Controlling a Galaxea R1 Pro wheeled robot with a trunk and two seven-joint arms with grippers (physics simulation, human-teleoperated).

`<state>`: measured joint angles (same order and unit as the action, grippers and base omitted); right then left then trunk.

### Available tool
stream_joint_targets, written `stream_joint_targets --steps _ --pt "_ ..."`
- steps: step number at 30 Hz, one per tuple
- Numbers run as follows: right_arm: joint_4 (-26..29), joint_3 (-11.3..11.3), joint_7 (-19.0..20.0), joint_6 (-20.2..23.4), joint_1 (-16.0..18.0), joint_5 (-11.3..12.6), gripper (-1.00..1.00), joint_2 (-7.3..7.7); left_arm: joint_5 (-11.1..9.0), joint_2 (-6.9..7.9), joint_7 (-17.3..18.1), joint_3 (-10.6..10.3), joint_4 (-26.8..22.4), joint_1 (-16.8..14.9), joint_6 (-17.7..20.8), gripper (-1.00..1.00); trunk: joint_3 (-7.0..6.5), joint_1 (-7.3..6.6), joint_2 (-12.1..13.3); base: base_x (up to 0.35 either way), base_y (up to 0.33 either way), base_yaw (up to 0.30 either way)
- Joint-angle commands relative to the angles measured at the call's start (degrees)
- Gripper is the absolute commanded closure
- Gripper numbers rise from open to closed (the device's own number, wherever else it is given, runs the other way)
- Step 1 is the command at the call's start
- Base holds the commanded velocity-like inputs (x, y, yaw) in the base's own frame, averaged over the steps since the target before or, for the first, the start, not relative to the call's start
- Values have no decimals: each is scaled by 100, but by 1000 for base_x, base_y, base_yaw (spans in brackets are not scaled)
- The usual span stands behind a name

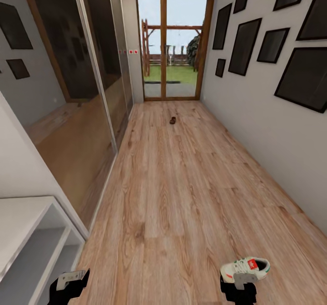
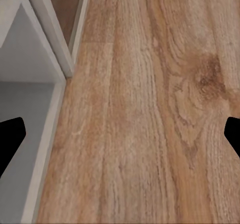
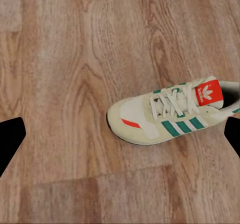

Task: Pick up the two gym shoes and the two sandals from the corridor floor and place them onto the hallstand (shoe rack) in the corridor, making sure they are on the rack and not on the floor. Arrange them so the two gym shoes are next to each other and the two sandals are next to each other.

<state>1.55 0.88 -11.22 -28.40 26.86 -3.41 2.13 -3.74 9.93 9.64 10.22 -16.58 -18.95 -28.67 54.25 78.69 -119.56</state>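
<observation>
The head view looked down a corridor with a wood floor (image 1: 181, 196) toward a glass door (image 1: 175, 46) at the far end. A gym shoe (image 1: 245, 268) lay on the floor at the lower right, just in front of the right gripper (image 1: 238, 291), and partly covered by it. Far away, near the door, a small dark thing (image 1: 172, 120) lay on the floor; it was too small to say what it was. The rack (image 1: 32, 237) stood at the lower left against the wall, its two tiers seen from above, and the left gripper (image 1: 68, 284) was just beside its end. In the right wrist view the shoe (image 3: 170, 114) lay upright on its sole between the wide-spread fingers (image 3: 10, 139), not touched by them, so this gripper stood open. In the left wrist view the fingers (image 2: 10, 141) were also far apart, holding nothing, over the floor (image 2: 140, 134) next to the rack's corner (image 2: 45, 49).
</observation>
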Motion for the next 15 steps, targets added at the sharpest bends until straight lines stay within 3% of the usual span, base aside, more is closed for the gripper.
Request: stream_joint_targets --steps 1,15 --pt "-5 9 -39 -7 3 -37 -100 -1 -39 -1 55 24 6 -4 -7 -100 5 2 -2 288 0 0" --pt "-3 9 -39 -7 3 -37 -100 0 -42 0 55 24 6 -4 -15 -100 5 2 -2 330 1 0"
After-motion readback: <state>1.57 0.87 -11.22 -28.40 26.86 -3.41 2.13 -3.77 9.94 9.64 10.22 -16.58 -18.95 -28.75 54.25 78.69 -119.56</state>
